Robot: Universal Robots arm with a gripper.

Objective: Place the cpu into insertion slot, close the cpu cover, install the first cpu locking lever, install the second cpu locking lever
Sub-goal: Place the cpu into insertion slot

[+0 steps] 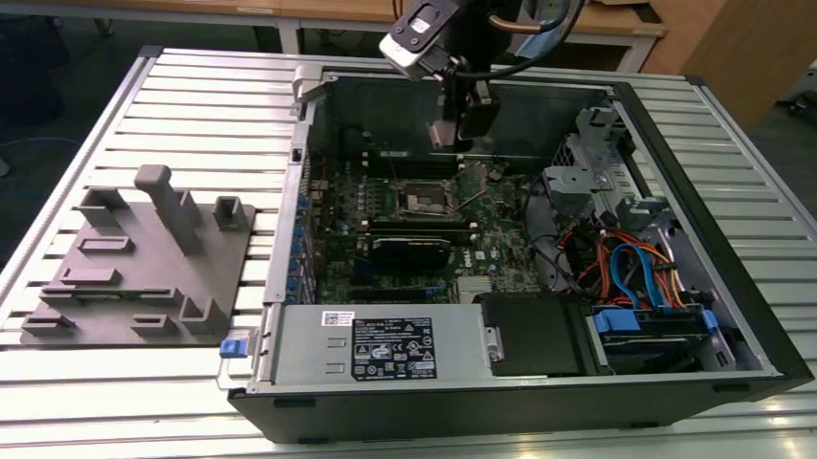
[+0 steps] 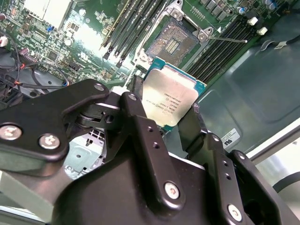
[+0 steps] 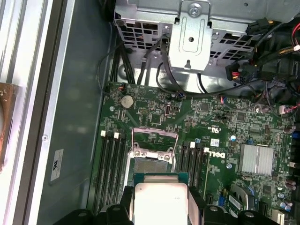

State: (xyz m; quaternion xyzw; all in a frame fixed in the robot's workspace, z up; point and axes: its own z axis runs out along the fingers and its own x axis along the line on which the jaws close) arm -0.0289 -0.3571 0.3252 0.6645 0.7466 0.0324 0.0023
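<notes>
In the exterior view the tool (image 1: 450, 134) hangs over the far part of the open computer case (image 1: 511, 406) on the desk (image 1: 191, 86), above the insertion slot (image 1: 424, 199). In the second wrist view its fingers (image 2: 137, 115) clamp the cpu (image 2: 171, 93), clear of the bare insertion slot (image 2: 174, 43). In the first wrist view the cpu (image 3: 160, 199) sits near the insertion slot (image 3: 153, 163).

Open air between small square dark socket (image 2: 171, 44) and silvery square chip (image 2: 171, 96) clamped in black gripper (image 2: 166, 105), long black memory slots (image 3: 110, 164) flanking both sides, grey metal drive cage (image 3: 192, 33) and black cables (image 3: 161, 65) crowding one end
</notes>
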